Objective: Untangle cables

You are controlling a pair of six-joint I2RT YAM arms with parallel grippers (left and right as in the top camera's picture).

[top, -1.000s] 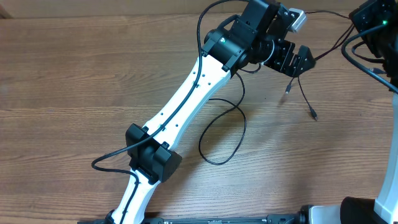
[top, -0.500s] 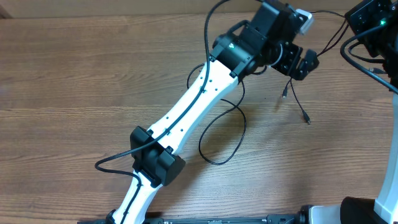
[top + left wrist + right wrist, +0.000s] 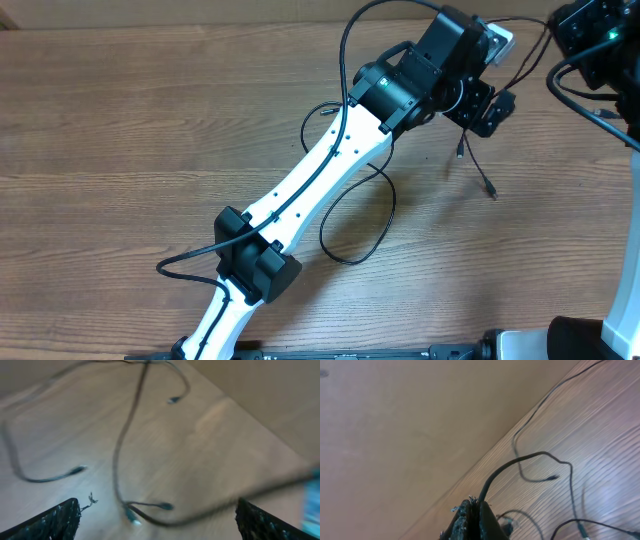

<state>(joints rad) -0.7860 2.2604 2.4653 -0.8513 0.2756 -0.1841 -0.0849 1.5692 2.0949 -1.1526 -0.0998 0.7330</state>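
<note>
Cables: thin black cords with small plugs at their ends, lying loose on the wooden table. One strand curls into an open loop beside the left arm. Two short plug-tipped ends hang out below the left gripper. The left wrist view is blurred. There the strands cross the table ahead of and between the widely spread fingers, with nothing pinched. The right gripper has its jaws pressed together on one cord. That cord rises from the tips, arches over and runs down to the table, where more strands lie.
</note>
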